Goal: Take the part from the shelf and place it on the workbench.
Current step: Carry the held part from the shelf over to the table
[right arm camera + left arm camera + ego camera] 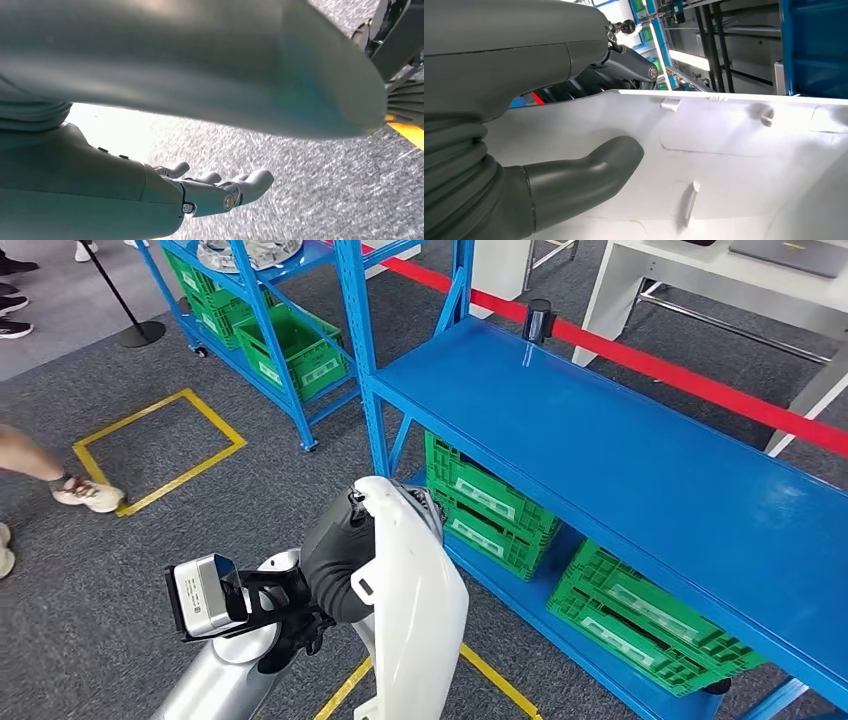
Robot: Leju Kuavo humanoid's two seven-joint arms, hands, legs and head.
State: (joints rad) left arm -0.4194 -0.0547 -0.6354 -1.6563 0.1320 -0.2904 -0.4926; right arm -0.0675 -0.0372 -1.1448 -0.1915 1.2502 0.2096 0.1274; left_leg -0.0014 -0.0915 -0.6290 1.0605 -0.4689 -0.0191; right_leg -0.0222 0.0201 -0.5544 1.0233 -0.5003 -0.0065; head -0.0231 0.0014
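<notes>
The part is a long white curved plastic shell (415, 610), held upright in front of me. My left hand (335, 558) grips its upper edge. In the left wrist view the grey thumb (584, 172) presses on the shell's inner face (734, 160), with the darker fingers over the rim on the other side. The blue bench top (620, 450) lies bare to the right of the shell. My right hand (215, 192) hangs over the grey carpet with its fingers stretched out and nothing in them.
Green crates (490, 505) sit under the blue top. A red barrier belt (690, 380) on a black post (538, 320) runs behind it. A second blue rack (270, 330) stands at the back left. Yellow floor tape (160, 450) and a person's shoe (90, 495) are at the left.
</notes>
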